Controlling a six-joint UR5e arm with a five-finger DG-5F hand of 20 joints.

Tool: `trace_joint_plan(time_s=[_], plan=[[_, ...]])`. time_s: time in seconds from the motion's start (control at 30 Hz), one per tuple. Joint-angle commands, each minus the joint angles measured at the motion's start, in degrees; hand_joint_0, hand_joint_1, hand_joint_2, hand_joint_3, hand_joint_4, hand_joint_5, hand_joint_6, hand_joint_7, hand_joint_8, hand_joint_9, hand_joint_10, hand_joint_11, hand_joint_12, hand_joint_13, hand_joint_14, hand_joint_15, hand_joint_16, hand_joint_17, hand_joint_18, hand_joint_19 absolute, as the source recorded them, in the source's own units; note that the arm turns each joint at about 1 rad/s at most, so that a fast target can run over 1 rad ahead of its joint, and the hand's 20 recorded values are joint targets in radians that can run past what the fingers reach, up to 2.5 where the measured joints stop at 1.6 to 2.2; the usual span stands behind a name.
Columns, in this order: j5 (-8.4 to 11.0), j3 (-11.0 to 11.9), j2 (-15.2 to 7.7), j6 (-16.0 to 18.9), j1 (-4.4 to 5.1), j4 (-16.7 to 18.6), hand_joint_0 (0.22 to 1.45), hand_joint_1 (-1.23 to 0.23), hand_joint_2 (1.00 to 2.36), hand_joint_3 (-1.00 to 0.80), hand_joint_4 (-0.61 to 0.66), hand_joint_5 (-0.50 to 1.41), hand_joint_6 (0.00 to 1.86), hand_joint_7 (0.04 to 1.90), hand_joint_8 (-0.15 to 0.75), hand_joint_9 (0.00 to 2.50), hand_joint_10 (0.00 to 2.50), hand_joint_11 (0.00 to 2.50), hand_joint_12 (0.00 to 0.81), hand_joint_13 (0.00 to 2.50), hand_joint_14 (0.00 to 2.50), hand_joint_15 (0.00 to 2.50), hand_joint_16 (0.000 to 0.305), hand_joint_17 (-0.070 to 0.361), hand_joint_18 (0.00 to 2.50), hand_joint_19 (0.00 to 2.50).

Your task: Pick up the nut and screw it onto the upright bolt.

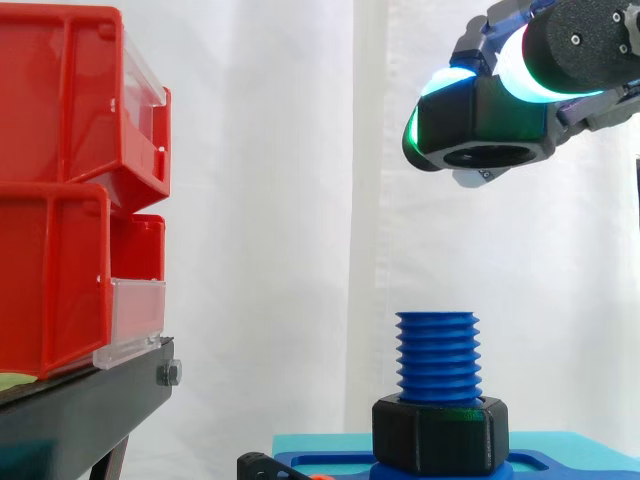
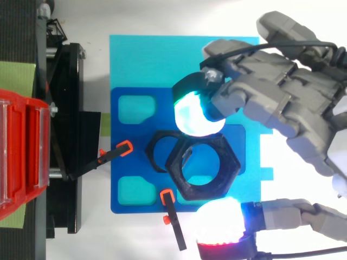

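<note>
The blue threaded bolt (image 1: 437, 355) stands upright on a blue base plate (image 2: 130, 179). A black hex nut (image 1: 440, 435) sits round the bolt's foot and appears as a dark ring (image 2: 154, 149) from above. My hand (image 2: 271, 92) reaches in from the right, shut on a second black hex nut (image 1: 490, 120). This nut hangs well above the bolt's top, a little to the right in the side view. From above, a cyan fingertip (image 2: 192, 116) and a red-white one (image 2: 219, 225) pinch this nut (image 2: 227, 157) from opposite sides. It partly covers the ring below.
Stacked red bins (image 1: 60, 200) rest on a black stand (image 1: 80, 410) to the left. A cyan mat (image 2: 152, 54) lies under the base plate. Two black clamps with orange tips (image 2: 124, 147) (image 2: 167, 196) lie by the plate's left and front.
</note>
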Motion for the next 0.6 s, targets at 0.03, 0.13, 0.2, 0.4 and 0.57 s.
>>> trace_joint_plan(time_s=[0.03,0.13,0.2,0.4,0.57], plan=[[-3.12,0.0,-0.9,1.39,-0.67,-0.27,0.55,-0.66,1.0,-0.5,0.33,-0.17,0.5,1.24,0.351,0.52,0.0,0.0,0.4,0.52,0.0,0.0,0.05,0.113,0.49,0.01],[-5.49,0.0,-1.6,2.97,-1.11,-0.09,0.55,-0.66,1.0,-0.5,0.33,-0.17,0.5,1.24,0.353,0.52,0.0,0.0,0.4,0.52,0.0,0.0,0.05,0.113,0.49,0.02],[-6.63,0.0,-1.78,3.85,-1.28,0.08,0.55,-0.66,1.0,-0.5,0.33,-0.17,0.5,1.24,0.353,0.52,0.0,0.0,0.401,0.52,0.0,0.0,0.05,0.113,0.49,0.02],[-7.69,0.0,-2.13,4.64,-1.72,-0.27,0.55,-0.66,1.0,-0.5,0.33,-0.17,0.5,1.24,0.353,0.52,0.0,0.0,0.402,0.52,0.0,0.0,0.05,0.114,0.5,0.02],[-7.86,0.0,-2.13,4.64,-1.9,-0.45,0.55,-0.66,1.0,-0.5,0.33,-0.17,0.5,1.24,0.353,0.52,0.0,0.0,0.401,0.52,0.0,0.0,0.05,0.114,0.5,0.02]])
